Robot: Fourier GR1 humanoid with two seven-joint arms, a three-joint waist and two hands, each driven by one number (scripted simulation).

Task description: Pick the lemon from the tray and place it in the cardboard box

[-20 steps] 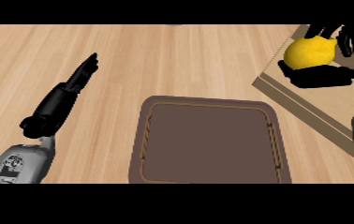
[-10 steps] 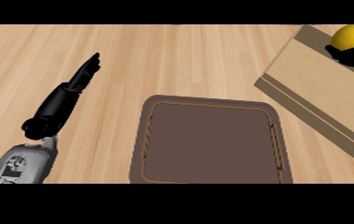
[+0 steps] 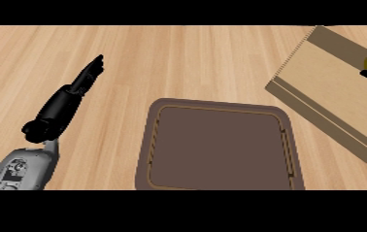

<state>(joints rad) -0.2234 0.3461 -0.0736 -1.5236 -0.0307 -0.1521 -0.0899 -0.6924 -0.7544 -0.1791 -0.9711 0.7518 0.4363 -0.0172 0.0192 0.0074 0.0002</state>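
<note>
Compared with the view one second before, the right hand and the lemon it carried had moved off toward the right edge. Only a dark sliver of that hand showed there, over the cardboard box, and its grip could not be told. The lemon itself could not be made out with certainty. It was not on the tray, and it was judged to lie beyond the frame, with the hand, above or within the box. This suggests the pick was complete and the placing was under way or just finished, though release could not be confirmed. The tray, dark brown with a raised rim, sat at the centre of the wooden counter and held nothing visible. The box stood just beside the tray's right corner, and only part of its open interior showed, with a pale floor and darker side walls. The left hand rested at the view's left, fingers straight and together, holding nothing.
</note>
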